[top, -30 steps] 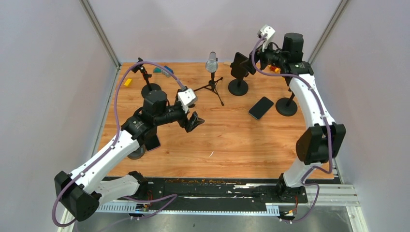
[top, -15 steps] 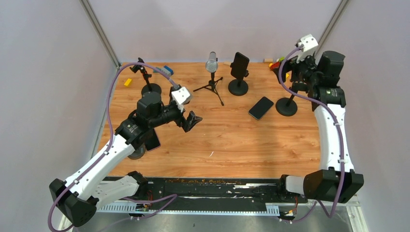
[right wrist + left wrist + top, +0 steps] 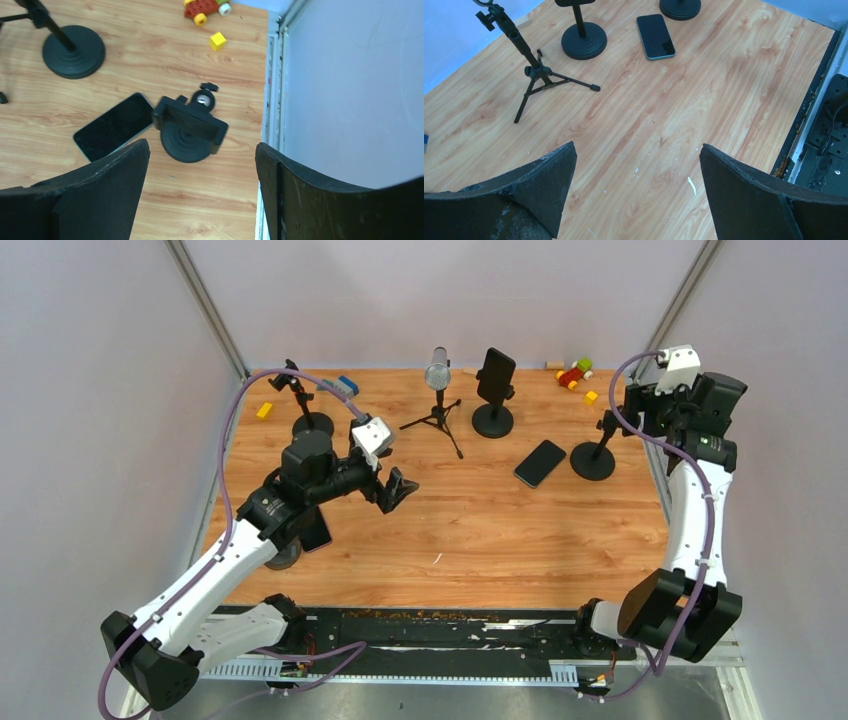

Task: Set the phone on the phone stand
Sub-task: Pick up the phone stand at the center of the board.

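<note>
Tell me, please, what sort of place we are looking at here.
Most likely a robotics lab test cell: a wooden tabletop walled in by plain panels, a left arm and right arm bolted at its near edge, and props such as a phone stand and microphone.

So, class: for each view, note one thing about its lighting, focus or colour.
Top external: even soft light, faint shadows, table sharp. Left wrist: phone crisp, left tool fingers dark in the foreground. Right wrist: wall tinted blue, phone stand in focus.
</note>
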Controlling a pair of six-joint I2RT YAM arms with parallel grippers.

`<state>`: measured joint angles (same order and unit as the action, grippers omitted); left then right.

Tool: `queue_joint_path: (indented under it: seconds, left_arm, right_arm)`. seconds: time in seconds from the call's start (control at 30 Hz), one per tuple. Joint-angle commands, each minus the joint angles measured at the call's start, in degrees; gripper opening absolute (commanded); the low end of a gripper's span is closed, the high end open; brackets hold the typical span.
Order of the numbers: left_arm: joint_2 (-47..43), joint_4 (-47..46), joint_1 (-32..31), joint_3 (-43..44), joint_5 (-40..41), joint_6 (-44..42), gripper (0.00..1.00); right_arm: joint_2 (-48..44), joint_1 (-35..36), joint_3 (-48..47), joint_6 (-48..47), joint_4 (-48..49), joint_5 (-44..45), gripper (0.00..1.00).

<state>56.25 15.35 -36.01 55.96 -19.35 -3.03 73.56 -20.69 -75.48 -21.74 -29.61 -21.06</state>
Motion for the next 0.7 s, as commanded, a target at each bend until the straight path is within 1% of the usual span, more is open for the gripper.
queue_joint_path:
  seconds: [0.0,0.07,0.23,0.37,0.67]
  left_arm:
    - [-2.3,-2.4,0.1,-0.5,0.0,-0.5,1.0]
    - [-3.0,-2.5,0.1,-0.9,0.7,-1.3,1.0]
    - [-3.8,-2.2,0.2,-1.2,1.6,-2.3,1.0]
    - [-4.2,-2.2,0.2,-1.6,1.7,-2.8,1.0]
    - [-4.6,-2.2,0.2,-2.3,1.8,-3.8,1.0]
  right_arm:
    - [2.3,-3.0,-0.2,-3.3,0.5,1.9,0.77]
    - [3.7,-3.8,-0.1,-4.2,0.5,1.6,0.74]
    - [7.5,-5.3,-0.4,-5.2,0.5,-0.3,0.6]
    - [10.0,-5.6,-1.5,-5.6,0.2,-2.0,0.53]
    - [11.8,-5.7,-2.8,-5.9,-1.0,-5.4,0.49]
